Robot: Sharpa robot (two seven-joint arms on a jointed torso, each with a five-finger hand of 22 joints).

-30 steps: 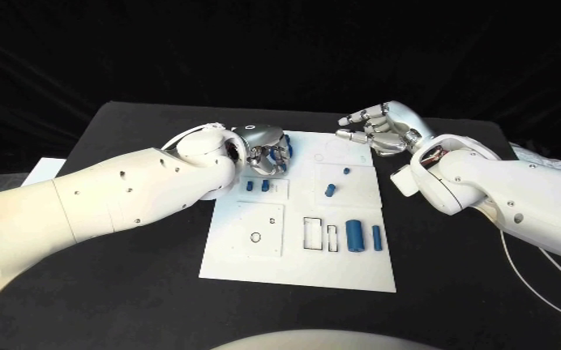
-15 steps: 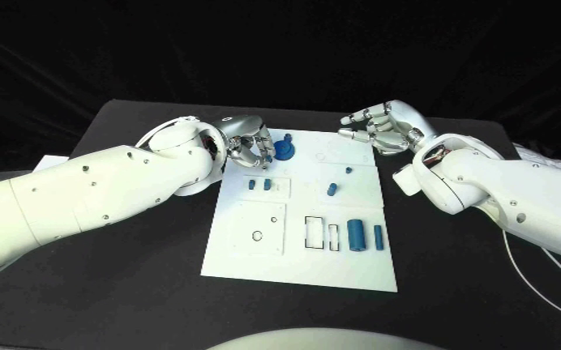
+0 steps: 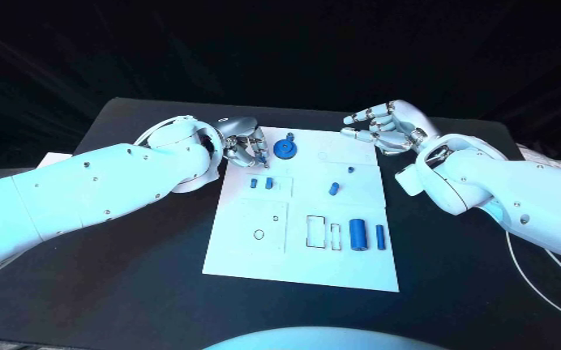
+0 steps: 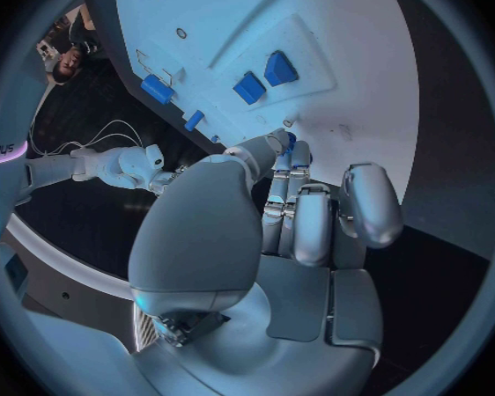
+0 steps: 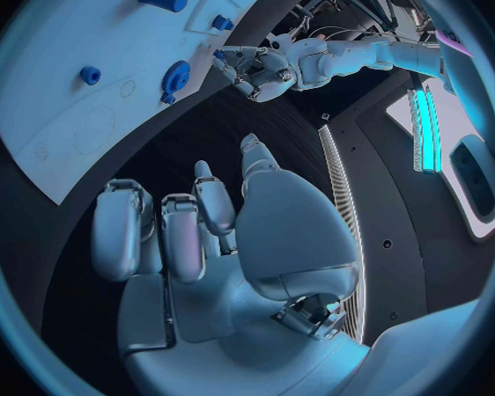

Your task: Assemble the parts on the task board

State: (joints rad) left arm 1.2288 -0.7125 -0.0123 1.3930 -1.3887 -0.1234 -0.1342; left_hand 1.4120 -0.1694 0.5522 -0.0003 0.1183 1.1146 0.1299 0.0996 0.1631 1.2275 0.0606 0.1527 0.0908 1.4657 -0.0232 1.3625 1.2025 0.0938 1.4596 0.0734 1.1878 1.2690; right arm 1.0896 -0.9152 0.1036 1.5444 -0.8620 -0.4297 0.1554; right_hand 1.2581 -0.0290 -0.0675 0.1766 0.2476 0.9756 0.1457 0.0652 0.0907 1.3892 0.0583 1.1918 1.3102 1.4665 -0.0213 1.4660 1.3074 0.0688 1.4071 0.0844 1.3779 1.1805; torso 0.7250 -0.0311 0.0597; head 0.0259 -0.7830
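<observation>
Both sets of fingers are curled, the left holding a small blue part, the right nothing: left hand [image 3: 245,149] at the task board's [image 3: 257,257] far left corner beside a blue gear [image 3: 286,151], right hand [image 3: 386,126] beyond its far right corner. Board's on a black counter [image 3: 129,277], dark backdrop. Roughly seven blue parts.

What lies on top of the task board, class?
On the board: a blue gear, small blue blocks, a peg and cylinders. The left hand covers the board's far left corner.
</observation>
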